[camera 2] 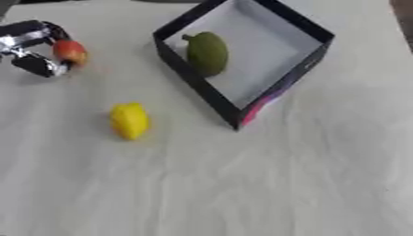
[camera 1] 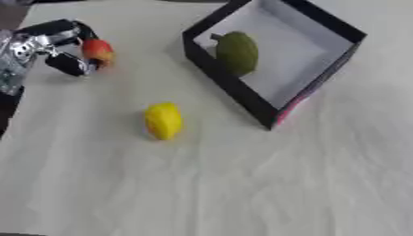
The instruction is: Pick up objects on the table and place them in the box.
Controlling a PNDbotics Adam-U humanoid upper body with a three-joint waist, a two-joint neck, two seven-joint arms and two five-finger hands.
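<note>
Box [camera 1: 319,78] sits far right, holding a green fruit [camera 1: 238,51]. My left hand [camera 1: 56,46] curls around a red fruit [camera 1: 97,51]; a yellow fruit [camera 1: 164,120] lies mid-surface [camera 1: 226,184].

The robot's left hand [camera 1: 61,48] curls around a red-orange fruit [camera 1: 97,51], a yellow fruit [camera 1: 163,120] lies on the table [camera 1: 209,184], and a green fruit [camera 1: 237,52] sits inside the black box [camera 1: 230,87].
</note>
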